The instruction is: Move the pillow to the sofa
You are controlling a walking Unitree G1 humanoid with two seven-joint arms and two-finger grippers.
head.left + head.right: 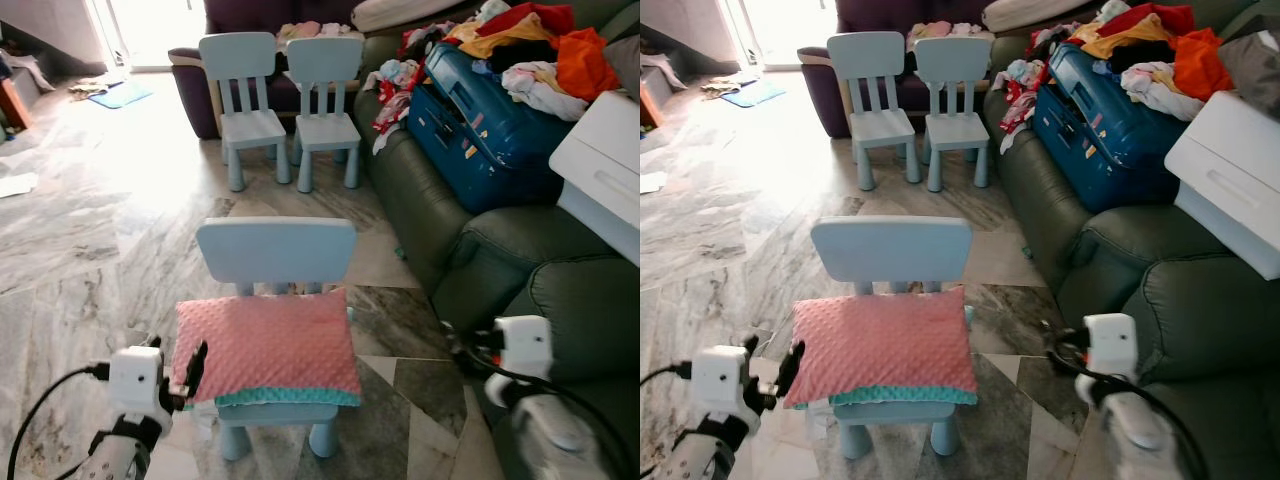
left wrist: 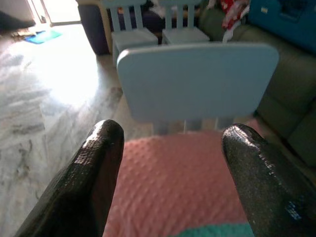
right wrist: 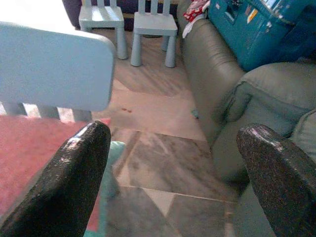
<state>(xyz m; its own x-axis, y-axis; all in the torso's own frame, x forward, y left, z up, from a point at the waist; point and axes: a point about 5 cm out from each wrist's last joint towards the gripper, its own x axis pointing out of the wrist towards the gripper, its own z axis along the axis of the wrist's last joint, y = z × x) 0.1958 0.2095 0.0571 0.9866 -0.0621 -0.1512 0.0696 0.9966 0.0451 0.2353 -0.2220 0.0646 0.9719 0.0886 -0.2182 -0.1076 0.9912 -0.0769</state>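
Note:
A pink pillow (image 1: 265, 345) with a teal underside lies flat on the seat of a small light-blue chair (image 1: 275, 250). My left gripper (image 1: 190, 372) is at the pillow's left edge, open. In the left wrist view its fingers (image 2: 86, 177) straddle the pink fabric, with the chair back beyond. My right gripper (image 1: 462, 345) hangs open to the right of the chair, above the floor and close to the dark green sofa (image 1: 560, 300). The right wrist view has the pillow's corner (image 3: 29, 158) beside one finger and the sofa's front (image 3: 232, 98) ahead.
A blue suitcase (image 1: 490, 130), a heap of clothes (image 1: 540, 50) and a white box (image 1: 600, 170) load the sofa farther along. Two more blue chairs (image 1: 290, 105) stand at the back before a purple couch (image 1: 250, 20). Marble floor (image 1: 90, 230) lies open to the left.

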